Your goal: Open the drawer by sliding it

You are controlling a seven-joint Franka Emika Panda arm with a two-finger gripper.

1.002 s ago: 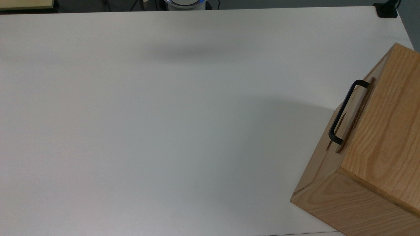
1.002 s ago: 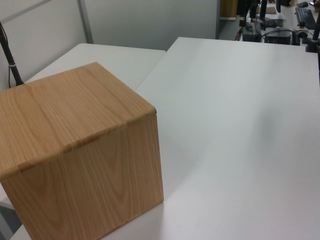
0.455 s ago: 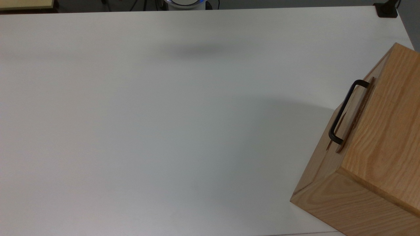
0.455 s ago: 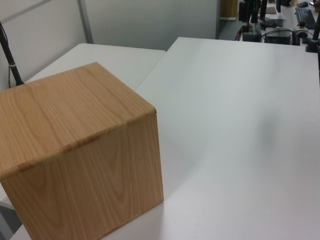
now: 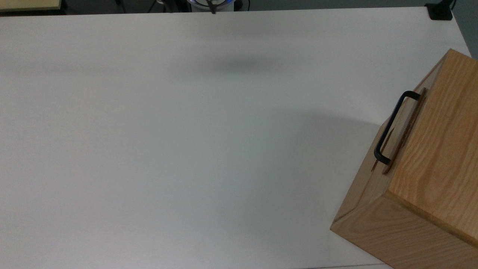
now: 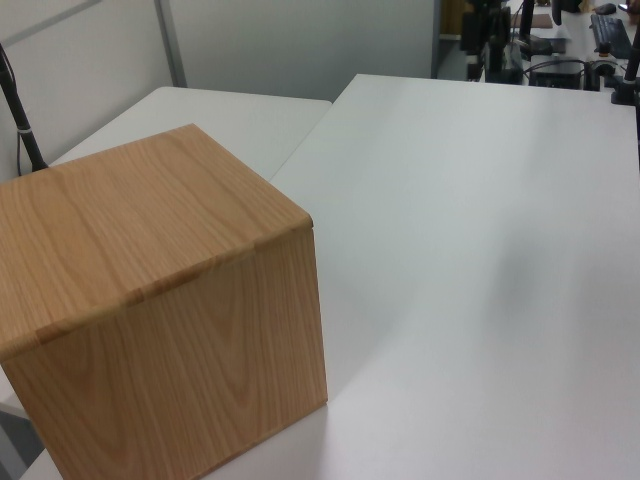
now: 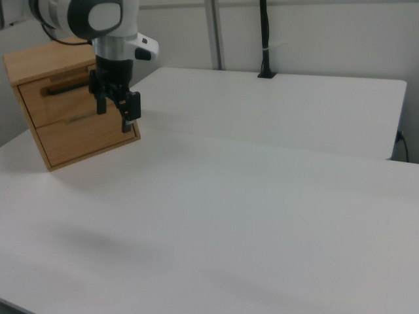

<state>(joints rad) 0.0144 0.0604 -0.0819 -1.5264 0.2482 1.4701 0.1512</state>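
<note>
I saw the drawer (image 5: 397, 129) shut flush in the oak box (image 5: 429, 179), which sat at the right edge of the white surface (image 5: 186, 149) in the top view, its black handle (image 5: 391, 125) facing the open area. Neither had moved from a second before. In the right view the claw (image 7: 116, 111) hung above the surface, fingers (image 7: 130, 108) spread with nothing between them, apart from the drawer. Its shadow had drifted slightly toward the top view's right.
</note>
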